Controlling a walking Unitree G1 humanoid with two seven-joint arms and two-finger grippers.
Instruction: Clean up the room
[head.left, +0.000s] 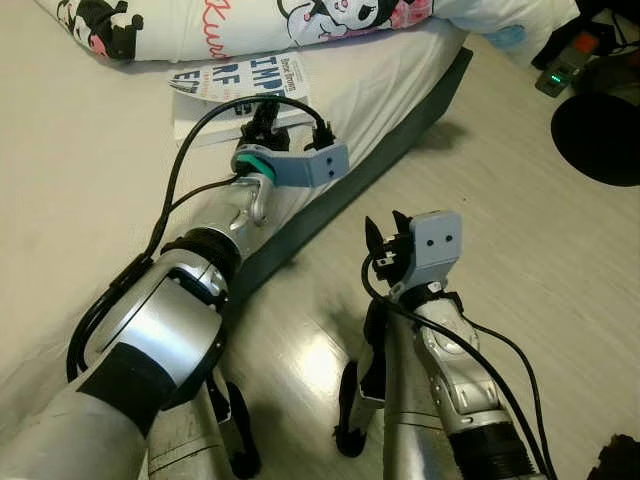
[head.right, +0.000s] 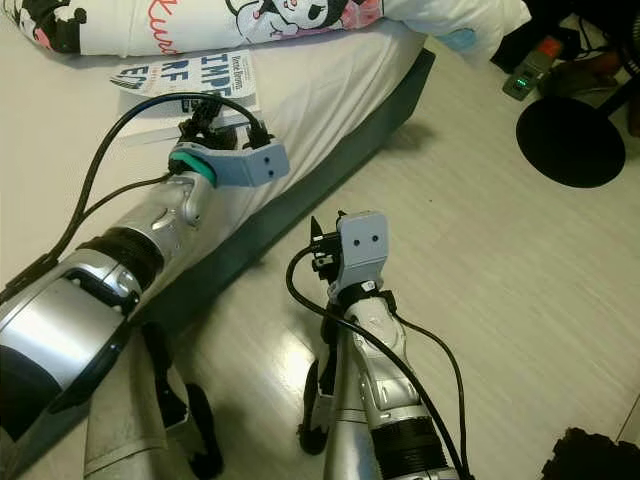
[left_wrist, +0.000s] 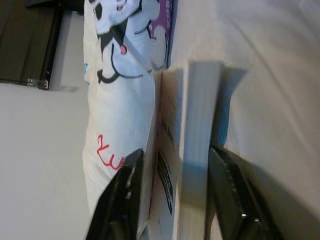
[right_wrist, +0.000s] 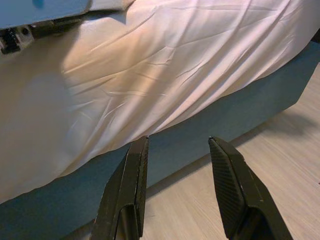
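On the cream-coloured bed sheet (head.left: 90, 170), a white paperback book with dark blue block letters on its cover (head.left: 215, 85) is being approached by the left gripper (left_wrist: 172, 197). The book is lying flat on the bed, just beside a long white pillow printed with cartoon characters (head.left: 250, 25), and its near edge is being reached by the black fingers (left_wrist: 122, 200). In the left wrist view the fingers are being held apart, one on each side of the book's page block, and they are not yet being pressed against it.

The book is being judged as light and fairly stiff when closed, but its cover is probably smooth and a little slippery, and the pages may fan open if only the cover is taken. A hold across the whole thickness, near the middle of the long edge, is being considered the safest. The soft mattress below may be giving way under pressure, so the lower finger may be slid under more easily.

The right gripper (head.left: 385, 245) is being kept idle over the pale wooden floor (head.left: 500, 200), near the dark grey bed frame (head.left: 400, 140), with its fingers also apart and nothing between them.

No box, basket or shelf for the book can be made out, so its destination cannot be told.
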